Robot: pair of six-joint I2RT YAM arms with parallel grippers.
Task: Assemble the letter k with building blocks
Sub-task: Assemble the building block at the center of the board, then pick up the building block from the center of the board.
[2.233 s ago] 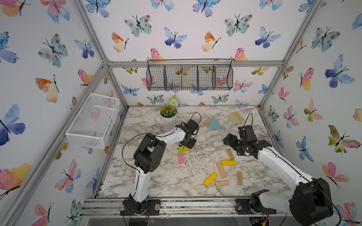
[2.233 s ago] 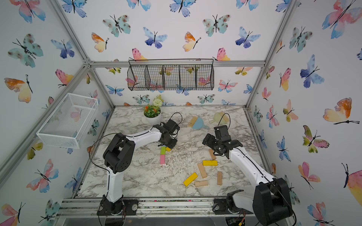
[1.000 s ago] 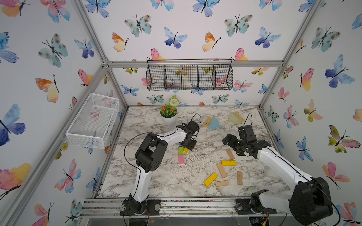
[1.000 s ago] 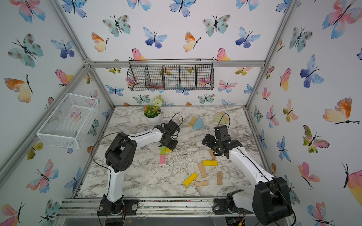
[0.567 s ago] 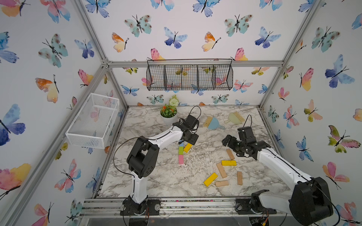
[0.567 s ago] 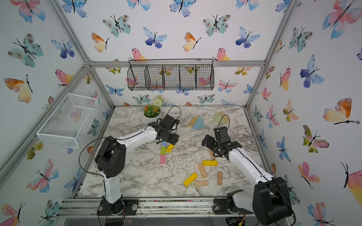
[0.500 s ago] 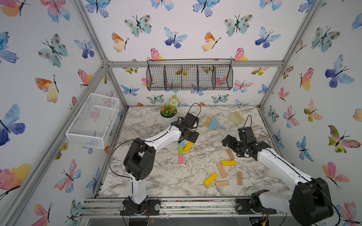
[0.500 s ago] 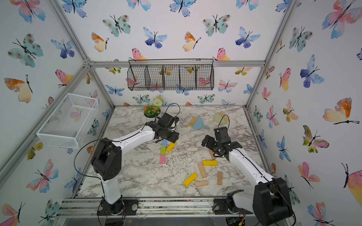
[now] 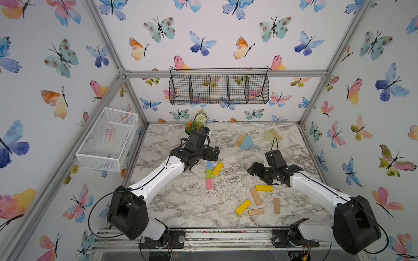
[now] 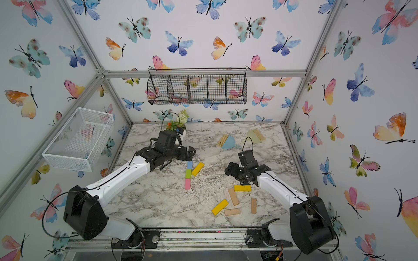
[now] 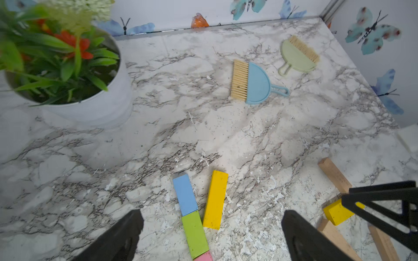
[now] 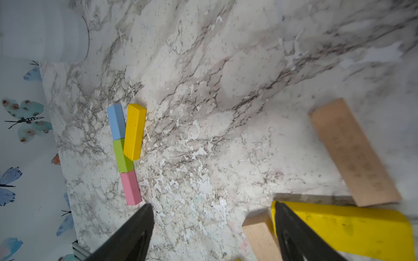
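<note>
Left wrist: end effector (image 11: pixel 211 212) spread near yellow block (image 11: pixel 215 200); bare tabletop (image 11: pixel 203 126) beyond.

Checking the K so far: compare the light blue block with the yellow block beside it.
The light blue block is shorter; the yellow block is longer. The light blue block sits end to end with the green block in a straight line; the yellow block slants away from that line. Both lie flat on the table, neither held.
</note>
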